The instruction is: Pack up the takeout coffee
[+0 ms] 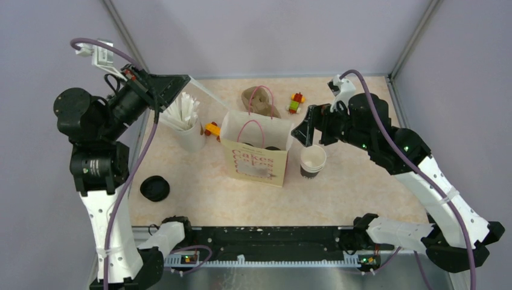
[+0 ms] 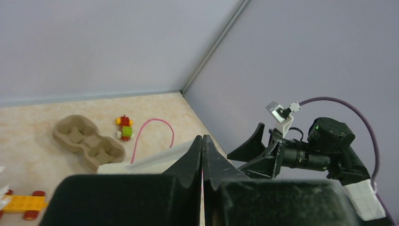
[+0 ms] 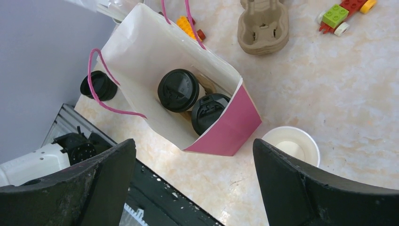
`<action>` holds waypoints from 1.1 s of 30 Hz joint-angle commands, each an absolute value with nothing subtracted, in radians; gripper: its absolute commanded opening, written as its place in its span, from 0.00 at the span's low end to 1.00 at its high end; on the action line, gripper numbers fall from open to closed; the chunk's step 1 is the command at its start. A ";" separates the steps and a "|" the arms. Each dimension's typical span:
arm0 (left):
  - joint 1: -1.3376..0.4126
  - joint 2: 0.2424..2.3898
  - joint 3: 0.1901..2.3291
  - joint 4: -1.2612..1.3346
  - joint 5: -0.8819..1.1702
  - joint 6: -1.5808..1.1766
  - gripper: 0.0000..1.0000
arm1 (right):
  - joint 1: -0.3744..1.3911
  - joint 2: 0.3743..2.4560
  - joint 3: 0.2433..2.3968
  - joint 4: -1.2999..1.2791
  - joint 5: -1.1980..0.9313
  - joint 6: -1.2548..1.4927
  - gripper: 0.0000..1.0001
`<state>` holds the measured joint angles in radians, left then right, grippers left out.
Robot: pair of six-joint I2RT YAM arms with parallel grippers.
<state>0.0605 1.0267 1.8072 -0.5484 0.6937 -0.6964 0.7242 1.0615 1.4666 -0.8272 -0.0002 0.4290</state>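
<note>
Closest to the arm bases, a loose black lid (image 1: 155,188) is lying flat on the worktop (image 1: 362,181), just beside the left arm's upright section and well apart from everything else.

Further in, near the middle, a paper bag (image 1: 253,158) is standing upright with its mouth open. It is showing a cream front with lettering, a pink side and pink cord handles. Two takeout coffees are sitting inside it, side by side and touching: one lidded cup (image 3: 178,90) nearer the middle of the bag and a second lidded cup (image 3: 208,112) against the pink side, both topped with flat black lids.

Just beside the bag's right side, an open cup (image 1: 313,161) is standing upright on the worktop. It is white inside with a dark band low down, and it is wearing no lid.

The right end effector (image 1: 308,130) is hanging in the air above this cup and the bag's right edge. Its fingers are spread wide apart and are gripping nothing.

Behind the bag's left corner, a yellow toy car (image 1: 212,129) is resting just beside a white cup of white sticks (image 1: 187,121).

Towards the back, a brown pulp tray (image 1: 250,96) with two holes is lying flat, and a brick toy (image 1: 296,103) in red, green and yellow is sitting near its right.

At the far left, the left end effector (image 2: 202,141) is raised high. Its fingers are pressed together, and a thin pale strip is showing between them.
</note>
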 commanded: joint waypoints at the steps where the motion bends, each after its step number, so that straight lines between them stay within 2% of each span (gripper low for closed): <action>1: 0.059 1.028 1.682 -0.329 0.810 -0.835 0.00 | 0.717 1.050 1.489 -0.762 0.029 0.432 0.92; 5: 0.058 1.035 1.573 -0.208 0.828 -0.923 0.00 | 0.716 1.044 1.473 -0.744 0.038 0.440 0.92; 11: 0.012 1.065 1.526 -0.177 0.824 -0.927 0.00 | 0.716 1.022 1.438 -0.726 0.043 0.451 0.92; 20: -0.440 1.147 1.440 -0.128 0.547 -0.870 0.00 | 0.716 1.006 1.431 -0.740 0.072 0.435 0.92; 26: -0.569 1.219 1.360 0.037 0.501 -0.904 0.00 | 0.716 0.989 1.422 -0.748 0.083 0.425 0.92; 29: -0.571 1.231 1.342 -0.016 0.468 -0.896 0.00 | 0.717 0.983 1.422 -0.753 0.095 0.420 0.92; 31: -0.572 1.234 1.357 -0.158 0.413 -0.849 0.00 | 0.716 0.979 1.423 -0.751 0.101 0.417 0.92; 32: -0.571 1.231 1.362 -0.211 0.382 -0.823 0.03 | 0.716 0.979 1.423 -0.752 0.102 0.416 0.92; 33: -0.571 1.228 1.365 -0.282 0.348 -0.809 0.13 | 0.716 0.977 1.425 -0.752 0.103 0.414 0.92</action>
<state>-0.5713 1.2507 1.3422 -0.1268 0.4782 -0.8806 0.7242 1.0012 1.4204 -0.7712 0.0788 0.4335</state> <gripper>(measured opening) 0.021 0.920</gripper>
